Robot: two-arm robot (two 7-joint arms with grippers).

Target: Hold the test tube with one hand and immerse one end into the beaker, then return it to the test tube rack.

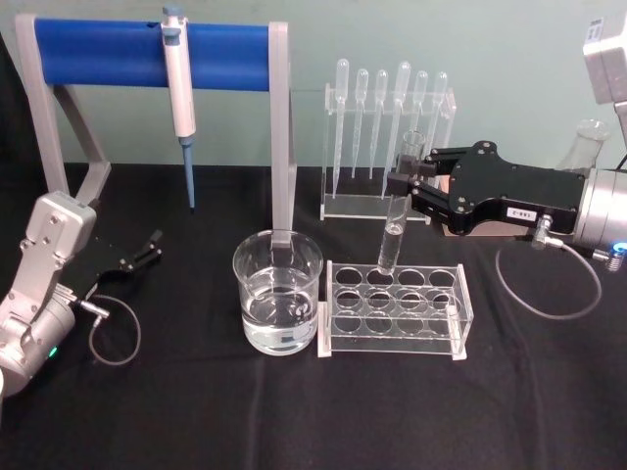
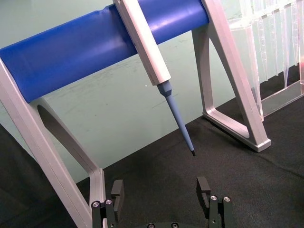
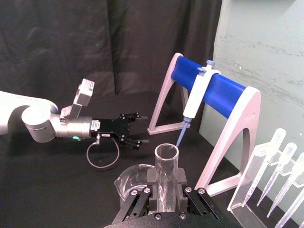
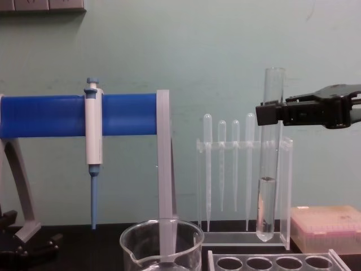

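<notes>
Above the far row of the test tube rack (image 1: 466, 311), right of the beaker (image 1: 245, 294), the test tube (image 1: 392, 235) hangs upright with some liquid inside. The right gripper (image 1: 405, 181) pinches its upper part. It is probably light, slippery, fragile glass; this high grip seems right, with gentle pressure. The left gripper (image 1: 147, 250) rests far left, jaws spread.

Black table (image 1: 147, 411): beaker (image 1: 278, 294), tube rack (image 1: 397, 311), blue stand (image 1: 98, 54).

Blk right gripper (image 1: 405, 182), white label (image 1: 520, 211), blk left gripper (image 1: 149, 247), silver wrists (image 1: 600, 208), cable loops (image 1: 549, 294)
</notes>
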